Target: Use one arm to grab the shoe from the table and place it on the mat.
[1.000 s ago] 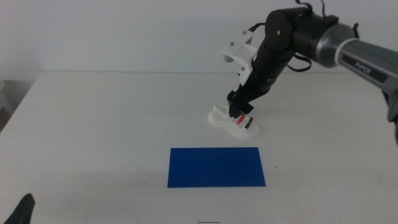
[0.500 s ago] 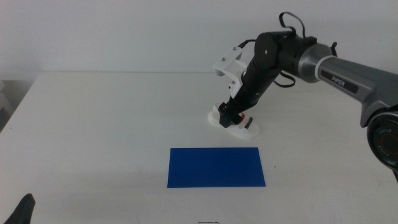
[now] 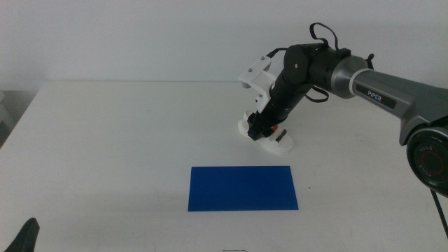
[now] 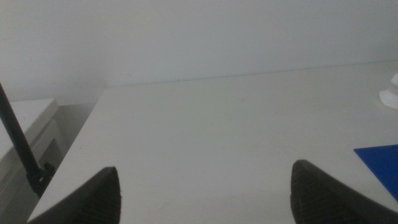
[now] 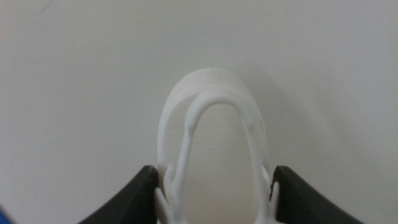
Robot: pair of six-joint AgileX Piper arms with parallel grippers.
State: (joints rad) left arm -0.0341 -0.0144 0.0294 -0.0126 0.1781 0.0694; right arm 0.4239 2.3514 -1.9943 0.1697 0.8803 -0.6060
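Note:
The white shoe lies on the table just behind the dark blue mat, with a bit of red strap showing beside the fingers. My right gripper reaches down onto it from the right. In the right wrist view both jaws press against the shoe's white sides, so the right gripper is shut on it while the sole rests on the table. My left gripper waits open at the table's near left corner, holding nothing.
The left wrist view catches the mat's corner and a white sliver of the shoe at its edge. A white wall rises behind the table's far edge. Bare white tabletop spreads left of the mat.
The right arm has come lower and slightly left over the shoe, and its fingers have settled around it. The shoe, the mat and the left arm have stayed in place.

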